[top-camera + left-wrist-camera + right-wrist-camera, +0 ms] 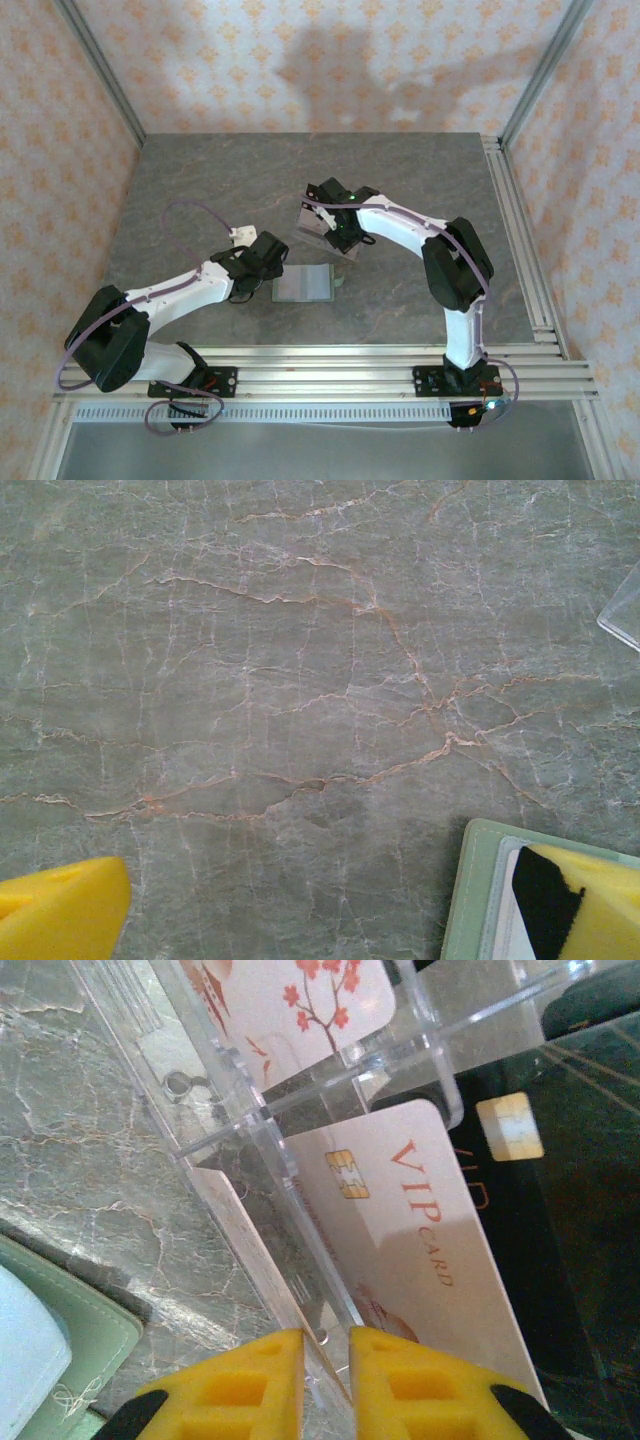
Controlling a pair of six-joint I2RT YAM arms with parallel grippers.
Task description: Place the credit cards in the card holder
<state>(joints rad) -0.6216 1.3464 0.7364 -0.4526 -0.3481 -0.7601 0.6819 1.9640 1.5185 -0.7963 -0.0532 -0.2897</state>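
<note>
My right end effector (327, 1345) has its two yellow fingers (225, 1390) almost together. Just a thin slit is left between them. A clear wall of the stand (250, 1110) and the edge of a thin card (255, 1255) run down into that slit. I cannot tell if the fingers pinch the card, the wall, or nothing at all.

Just beside the slit is the VIP card (420, 1240). It is pale pink with a gold chip and red letters. It stands tilted in one cell of the stand, and its low corner goes under one of my fingers. In another cell, farther off, is a blossom card (320, 1000) with red flowers on it.

The green holder (105, 1325) lies flat on the tabletop (200, 180), near the stand. Its inside looks pale. From above, the holder is just on the near side of the stand, between my two arms. My right arm bends over to reach the stand.

My left end effector (325, 895) has its fingers wide apart and holds nothing. It hangs low over the gray, cracked-looking tabletop at the holder's left side. One finger is over the holder's edge, but I cannot tell if it touches. A corner of the stand peeks in at the far side.
</note>
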